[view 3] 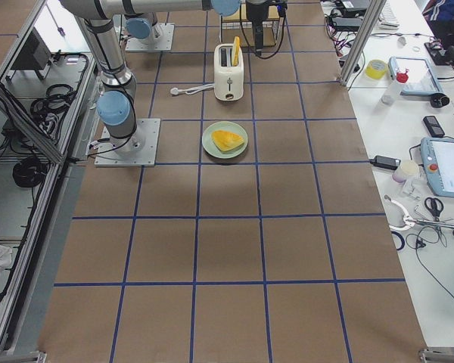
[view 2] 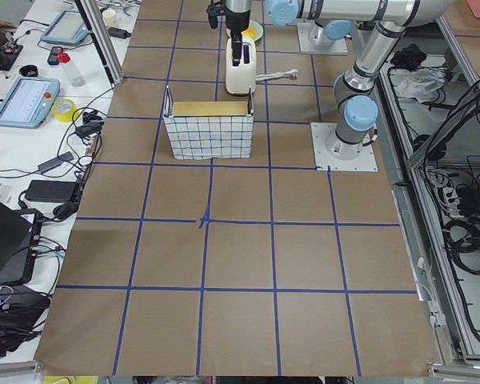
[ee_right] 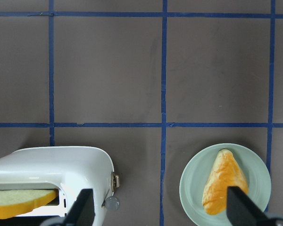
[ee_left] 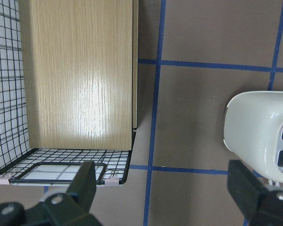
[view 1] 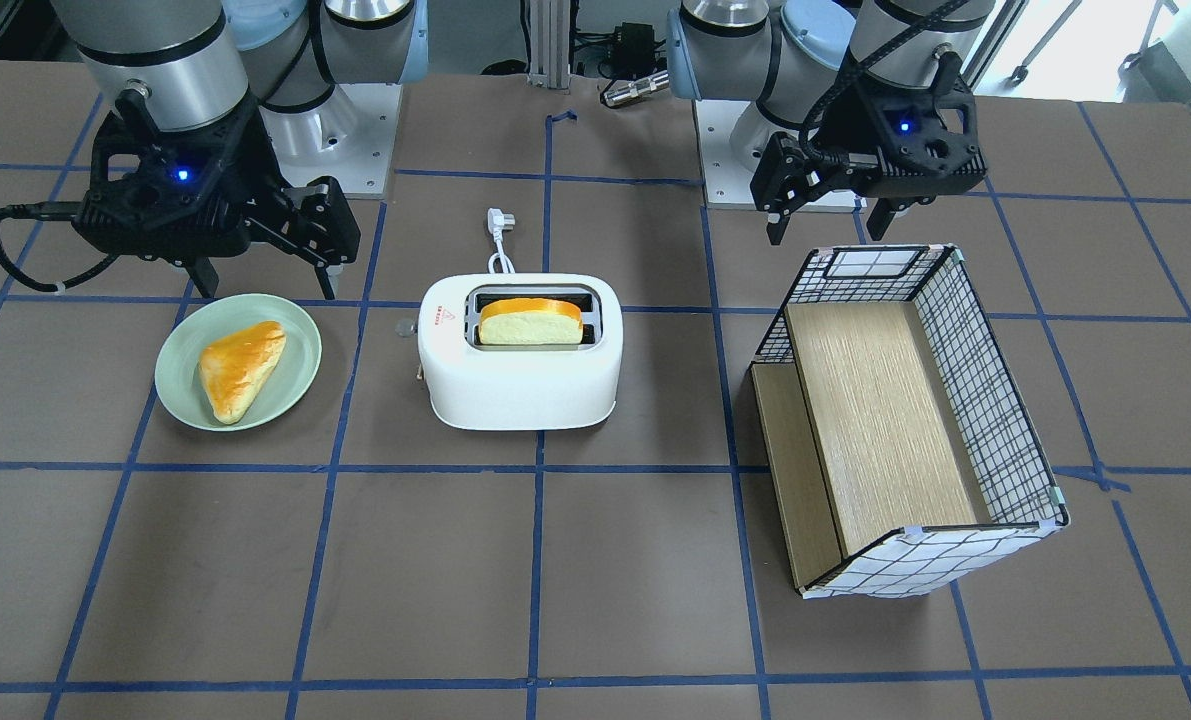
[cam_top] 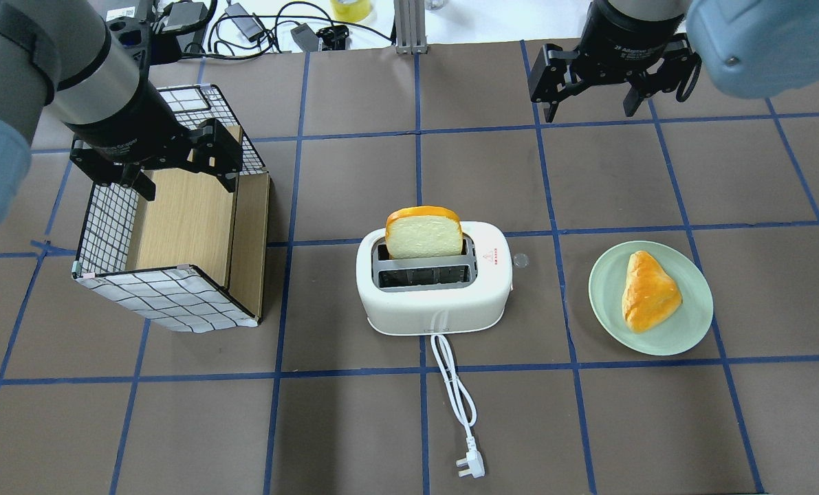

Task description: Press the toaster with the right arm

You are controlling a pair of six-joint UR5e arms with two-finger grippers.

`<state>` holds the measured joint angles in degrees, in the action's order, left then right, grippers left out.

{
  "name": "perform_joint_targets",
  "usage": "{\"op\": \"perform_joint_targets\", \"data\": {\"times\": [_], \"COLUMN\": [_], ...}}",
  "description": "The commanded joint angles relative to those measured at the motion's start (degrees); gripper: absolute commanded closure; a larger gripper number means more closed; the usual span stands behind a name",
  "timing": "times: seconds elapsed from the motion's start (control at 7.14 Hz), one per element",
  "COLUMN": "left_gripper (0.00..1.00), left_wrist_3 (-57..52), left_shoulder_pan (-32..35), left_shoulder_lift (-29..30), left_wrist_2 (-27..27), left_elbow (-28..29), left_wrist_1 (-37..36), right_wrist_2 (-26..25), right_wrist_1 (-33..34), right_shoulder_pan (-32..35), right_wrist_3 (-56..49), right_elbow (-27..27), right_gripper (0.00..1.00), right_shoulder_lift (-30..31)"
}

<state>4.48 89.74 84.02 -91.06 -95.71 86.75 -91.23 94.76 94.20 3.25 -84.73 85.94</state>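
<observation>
The white two-slot toaster point(view 1: 520, 370) stands mid-table with a bread slice point(view 1: 530, 322) upright in one slot. Its cord point(cam_top: 454, 392) trails toward the robot's side. The small side lever knob point(cam_top: 520, 260) faces the plate side and also shows in the right wrist view point(ee_right: 112, 203). My right gripper point(cam_top: 591, 111) is open and empty, held above the table beyond the plate, away from the toaster point(ee_right: 47, 174). It shows in the front-facing view point(view 1: 267, 285) too. My left gripper point(cam_top: 189, 187) is open and empty above the basket's near end.
A green plate point(cam_top: 691, 330) with a triangular pastry point(cam_top: 648, 291) lies on the right arm's side of the toaster. A wire basket with a wooden floor point(cam_top: 175, 227) lies on its left-arm side. Blue tape lines cross the brown table.
</observation>
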Motion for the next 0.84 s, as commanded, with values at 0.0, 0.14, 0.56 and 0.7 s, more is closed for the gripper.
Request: {"op": "perform_joint_targets", "data": {"times": [0.0,0.14,0.56,0.7], "left_gripper": [0.0,0.0,0.0,0.0], "left_wrist_3": [0.0,0.0,0.0,0.0], "left_shoulder_pan": [0.0,0.0,0.0,0.0], "left_shoulder_lift": [0.0,0.0,0.0,0.0], "left_wrist_2": [0.0,0.0,0.0,0.0], "left_elbow": [0.0,0.0,0.0,0.0], "left_wrist_1": [0.0,0.0,0.0,0.0], "right_wrist_2": [0.09,0.09,4.4,7.1], "right_wrist_1": [-0.1,-0.01,-5.43,-6.68], "right_shoulder_pan": [-0.16,-0.16,-0.51,-1.82], "right_wrist_3": [-0.17,-0.08,-0.26,-0.17], "right_elbow": [0.0,0.0,0.96,1.14], "right_gripper": [0.01,0.01,0.94,1.0], "right_shoulder_lift": [0.02,0.02,0.1,0.11]}}
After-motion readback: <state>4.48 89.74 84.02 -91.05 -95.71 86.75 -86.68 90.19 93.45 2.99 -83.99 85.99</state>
